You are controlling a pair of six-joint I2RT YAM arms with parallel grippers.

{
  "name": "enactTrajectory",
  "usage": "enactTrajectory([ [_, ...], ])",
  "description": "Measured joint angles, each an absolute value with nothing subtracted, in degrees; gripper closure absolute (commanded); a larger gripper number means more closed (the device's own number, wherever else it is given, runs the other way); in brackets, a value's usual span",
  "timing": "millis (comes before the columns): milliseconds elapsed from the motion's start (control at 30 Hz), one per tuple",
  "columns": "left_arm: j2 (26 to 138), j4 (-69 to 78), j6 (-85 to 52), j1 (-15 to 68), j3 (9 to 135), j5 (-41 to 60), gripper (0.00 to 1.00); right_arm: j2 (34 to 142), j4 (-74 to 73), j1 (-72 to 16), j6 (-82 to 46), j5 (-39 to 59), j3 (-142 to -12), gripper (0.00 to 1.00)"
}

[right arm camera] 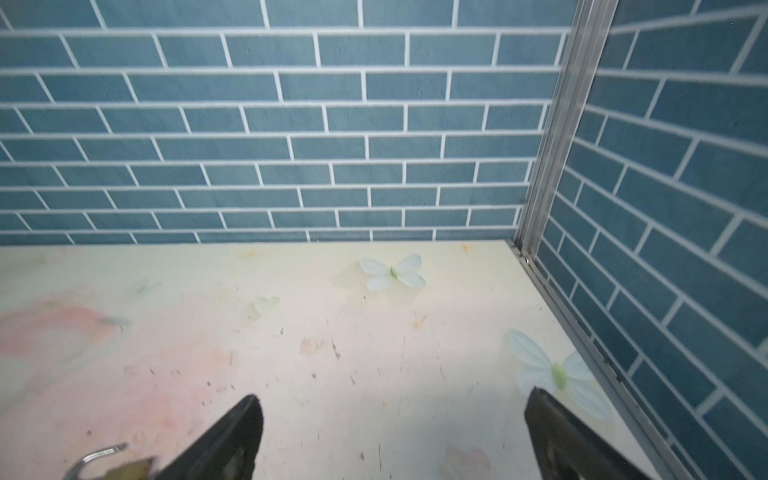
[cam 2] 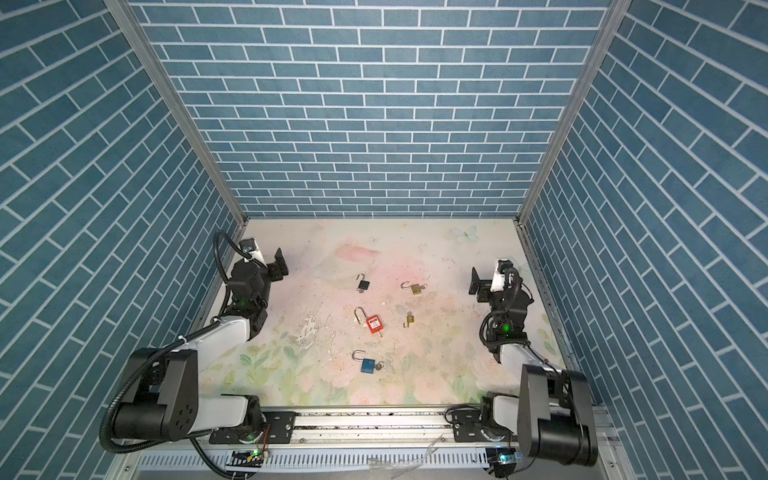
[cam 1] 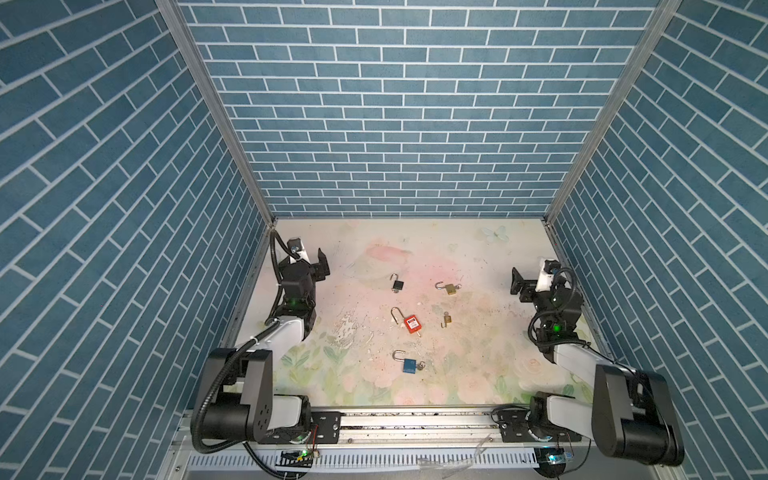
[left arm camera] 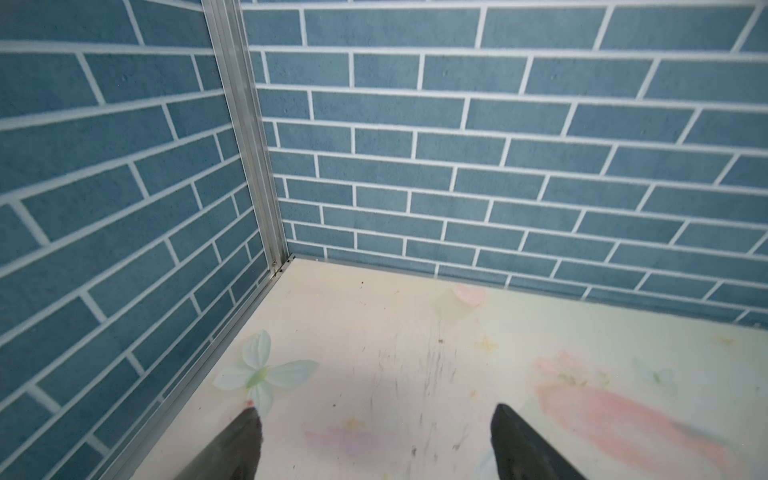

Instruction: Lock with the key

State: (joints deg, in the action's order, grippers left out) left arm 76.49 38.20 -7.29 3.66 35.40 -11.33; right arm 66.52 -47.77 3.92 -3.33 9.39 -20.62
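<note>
Floral tabletop [cam 1: 478,374]: five padlocks [cam 1: 397,284] [cam 1: 450,288] [cam 1: 447,319] [cam 1: 412,324] [cam 1: 409,365], seemingly all unlocked; left hand [cam 1: 322,266], right hand [cam 1: 517,283] spread, empty.

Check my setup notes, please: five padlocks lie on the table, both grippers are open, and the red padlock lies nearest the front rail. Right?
Not quite. In both top views the blue padlock lies nearest the front rail; the red padlock lies farther back, mid-table. The rest stands.

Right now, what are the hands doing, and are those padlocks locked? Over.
Left hand open, empty; right hand same. Red plastic padlock, black padlock, blue padlock, large brass padlock, small brass padlock: all shackles open, untouched. Nothing blocking.
</note>
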Motion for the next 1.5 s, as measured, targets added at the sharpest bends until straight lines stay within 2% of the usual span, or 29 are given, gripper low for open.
enactTrajectory([
  [100,76.7,32.1,-13.1,3.0,42.9,-9.0,0.13,61.5,-39.0,4.1,-8.3,9.7,-27.3,0.01],
  [233,79.4,25.8,-28.2,0.3,52.2,-4.4,0.13,57.5,-28.4,5.0,-18.6,9.9,-35.5,0.02],
  [400,84.8,30.2,-49.9,-6.2,49.2,7.0,0.13,55.3,-28.6,7.2,-27.1,15.3,-34.2,0.01],
  [500,88.9,25.3,-55.9,-6.5,48.3,8.7,0.13,55.4,-29.6,6.8,-29.6,17.7,-31.6,0.01],
  [600,89.8,16.0,-55.9,-3.4,51.5,7.6,0.13,55.7,-29.8,4.5,-29.7,18.3,-30.4,0.01],
  [900,90.0,-4.8,-46.5,10.4,67.9,-0.3,0.13,61.8,-32.2,-10.0,-24.8,18.2,-30.3,0.03],
  [1200,103.1,-27.1,-33.8,27.2,81.1,-4.4,0.13,68.1,-31.7,-30.9,-8.4,16.6,-30.3,0.05],
  [1333,108.8,-33.1,-30.0,31.4,84.6,-5.1,0.13,68.6,-31.8,-36.8,-1.0,16.2,-30.0,0.05],
  [1500,112.3,-34.5,-27.6,32.3,87.0,-3.8,0.13,69.5,-32.1,-38.2,3.4,16.4,-28.8,0.06],
])
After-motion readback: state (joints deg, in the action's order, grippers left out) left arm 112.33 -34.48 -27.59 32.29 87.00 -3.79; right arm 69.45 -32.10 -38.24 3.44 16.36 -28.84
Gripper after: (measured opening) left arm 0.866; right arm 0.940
